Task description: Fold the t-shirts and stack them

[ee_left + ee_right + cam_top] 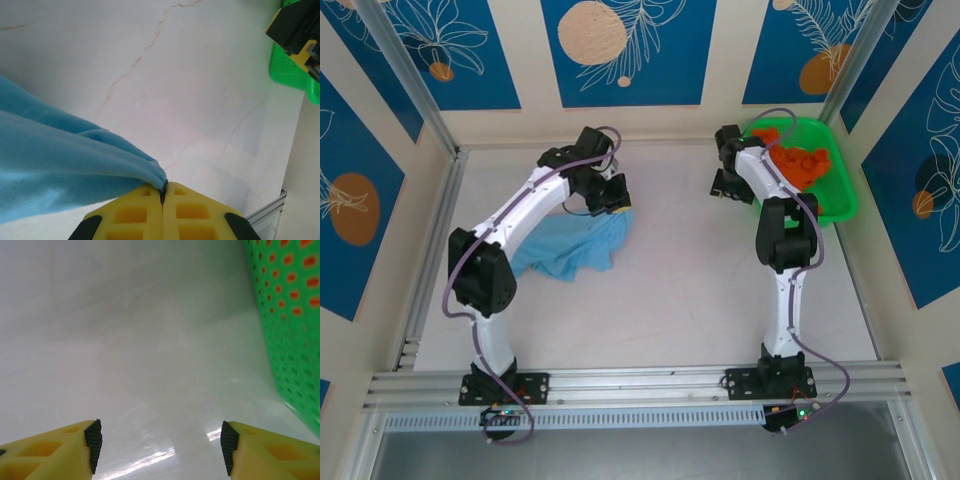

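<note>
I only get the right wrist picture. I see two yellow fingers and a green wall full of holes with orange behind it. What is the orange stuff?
Observer: That is the orange t-shirt, lying crumpled inside the green basket at the far right corner of the table.
Operator: Is the other arm holding anything?
Observer: Yes. The left gripper is shut on an edge of the light blue t-shirt.
</note>
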You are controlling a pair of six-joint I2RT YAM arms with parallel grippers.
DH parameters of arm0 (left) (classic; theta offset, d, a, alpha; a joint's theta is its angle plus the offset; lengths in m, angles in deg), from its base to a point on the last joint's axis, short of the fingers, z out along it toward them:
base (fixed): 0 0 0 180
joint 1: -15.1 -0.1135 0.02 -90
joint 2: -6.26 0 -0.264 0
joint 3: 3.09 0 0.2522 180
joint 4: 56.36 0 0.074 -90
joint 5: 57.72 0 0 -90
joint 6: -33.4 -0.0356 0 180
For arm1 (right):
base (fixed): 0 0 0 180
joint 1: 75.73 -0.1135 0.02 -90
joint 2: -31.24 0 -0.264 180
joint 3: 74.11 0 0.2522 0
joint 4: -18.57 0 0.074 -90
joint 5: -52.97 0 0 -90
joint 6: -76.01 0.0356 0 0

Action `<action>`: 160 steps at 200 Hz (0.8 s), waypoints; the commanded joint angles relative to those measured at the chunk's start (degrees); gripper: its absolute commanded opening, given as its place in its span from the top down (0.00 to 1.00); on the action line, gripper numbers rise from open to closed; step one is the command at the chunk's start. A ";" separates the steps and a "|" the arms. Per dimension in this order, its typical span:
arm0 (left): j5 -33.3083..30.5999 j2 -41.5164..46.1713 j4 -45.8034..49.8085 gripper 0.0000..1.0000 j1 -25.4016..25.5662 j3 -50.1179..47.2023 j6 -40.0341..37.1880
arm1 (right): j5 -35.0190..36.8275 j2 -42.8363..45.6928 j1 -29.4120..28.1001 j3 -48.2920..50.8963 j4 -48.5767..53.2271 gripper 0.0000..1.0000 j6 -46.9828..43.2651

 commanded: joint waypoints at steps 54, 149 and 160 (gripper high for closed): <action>-3.47 -10.98 5.24 0.50 5.40 18.58 -2.20 | -26.96 29.28 -0.07 16.15 -8.98 0.25 8.03; -22.97 23.56 -0.55 0.26 -4.90 -26.36 15.36 | -51.52 32.83 -9.80 40.71 -12.28 0.35 2.78; -19.86 28.41 -3.84 0.30 -8.21 -35.32 18.81 | -52.39 29.43 -12.36 39.60 -12.03 0.40 2.91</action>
